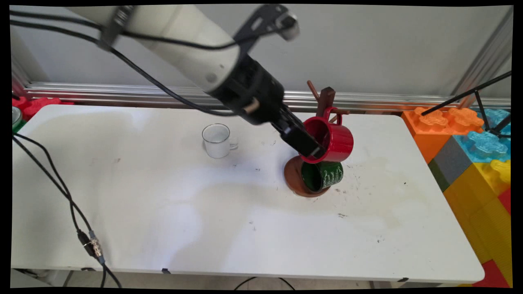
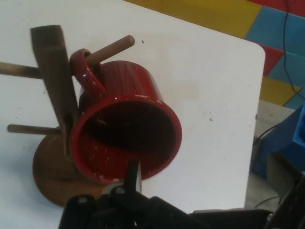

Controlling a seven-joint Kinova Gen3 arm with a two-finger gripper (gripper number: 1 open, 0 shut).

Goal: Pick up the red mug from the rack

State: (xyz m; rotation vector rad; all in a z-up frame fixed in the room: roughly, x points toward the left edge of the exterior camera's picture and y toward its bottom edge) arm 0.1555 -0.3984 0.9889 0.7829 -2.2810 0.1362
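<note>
The front and left of the white bench point(image 1: 163, 212) lay bare. A green mug point(image 1: 322, 176) hung low on the wooden mug stand point(image 1: 300, 185). Above it, the pincer point(image 1: 312, 152) was open at the rim of the red mug point(image 1: 333, 141), whose handle was hooked over a peg point(image 2: 110, 50). Farther left stood an empty clear cup point(image 1: 217, 141).

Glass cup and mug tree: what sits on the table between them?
Nothing rests there. In the main view the table between the glass cup and the mug tree shows only small dark marks; the gripper hangs above it, at the red mug.
</note>
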